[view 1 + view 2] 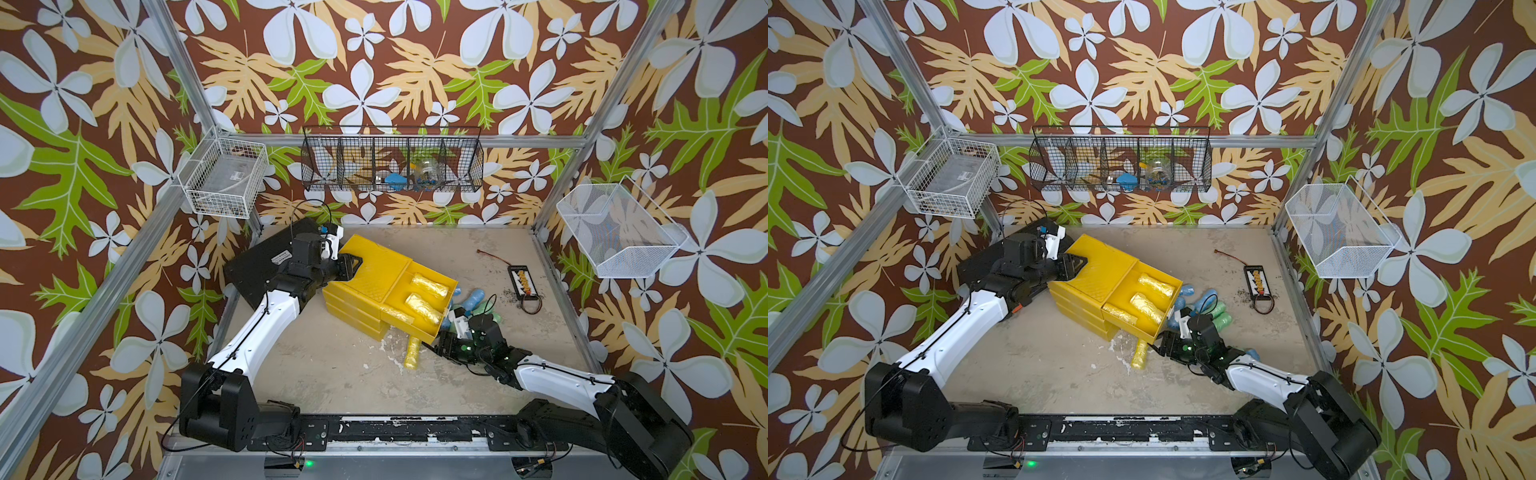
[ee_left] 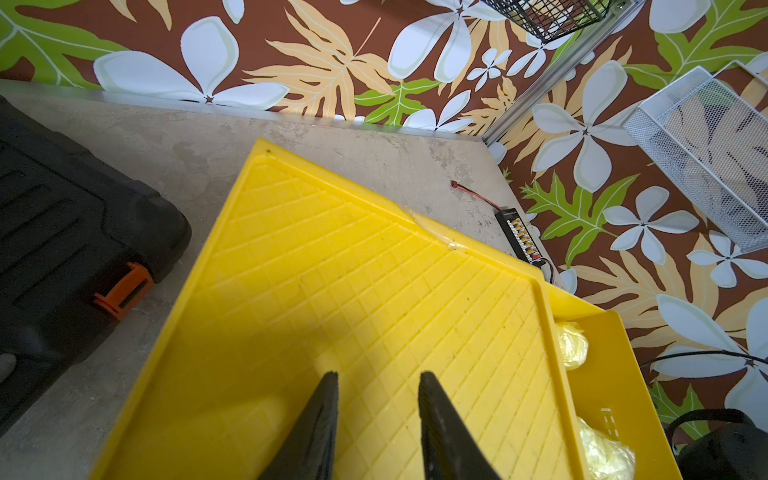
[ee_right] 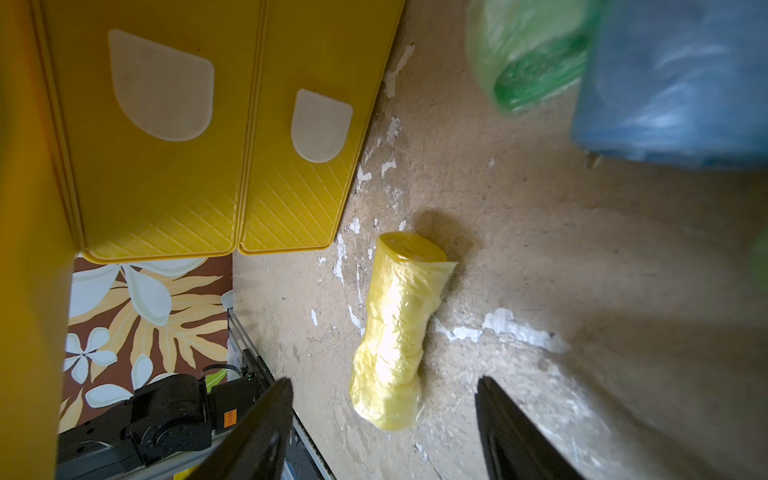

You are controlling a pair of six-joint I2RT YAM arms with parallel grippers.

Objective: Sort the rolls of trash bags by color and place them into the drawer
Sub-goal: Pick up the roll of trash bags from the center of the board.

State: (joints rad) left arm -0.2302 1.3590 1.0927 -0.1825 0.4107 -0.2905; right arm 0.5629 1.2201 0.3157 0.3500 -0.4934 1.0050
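Where the table (image 1: pixel 332 374) meets its rear left corner, a black tool case (image 1: pixel 262 266) lies flat, and the yellow drawer chest (image 1: pixel 370 266) stands just beside it, turned at an angle. Its top drawer (image 1: pixel 436 332) is pulled well out toward the right arm; the two drawers beneath are shut, and their white tab handles (image 3: pixel 162 87) show in the right wrist view. The left gripper (image 2: pixel 378 376) rests over the ribbed top of the chest, fingers drawn close together with only a narrow gap and nothing between them. The right gripper (image 3: pixel 384 380) sits low at the corner of the open drawer, fingers spread wide on either side of the near end of a loose yellow roll (image 1: pixel 412 353); no contact is visible. That roll lies on the table just in front of the chest. Three yellow rolls (image 1: pixel 424 307) lie inside the open drawer. Blue rolls (image 1: pixel 1206 297) and green rolls (image 1: pixel 1220 316) are bunched on the table just beyond the drawer's open end, partly hidden by the right wrist.
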